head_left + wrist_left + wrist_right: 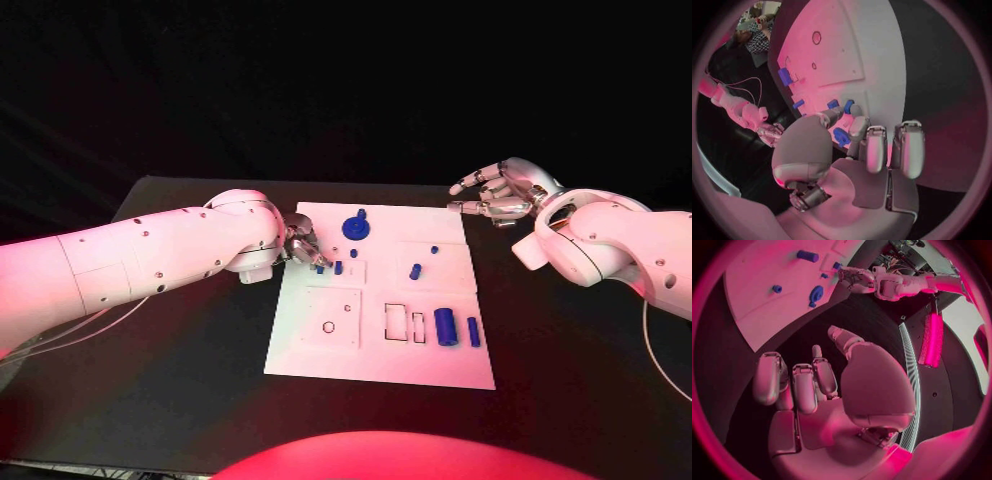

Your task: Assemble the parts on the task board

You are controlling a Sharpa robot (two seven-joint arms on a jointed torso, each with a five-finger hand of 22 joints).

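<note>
While our left hand [300, 246] holds its fingertips above a small blue part [338, 267] on the task board [433, 372] in mid-table, our right hand [498, 190] hovers empty beyond the board's far right corner, fingers loosely apart. We read no writing anywhere.

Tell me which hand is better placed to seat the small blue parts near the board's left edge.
Left. The left hand is already over the task board, fingertips at the small blue parts. The right hand hovers off the board's far right corner, holding nothing.
</note>
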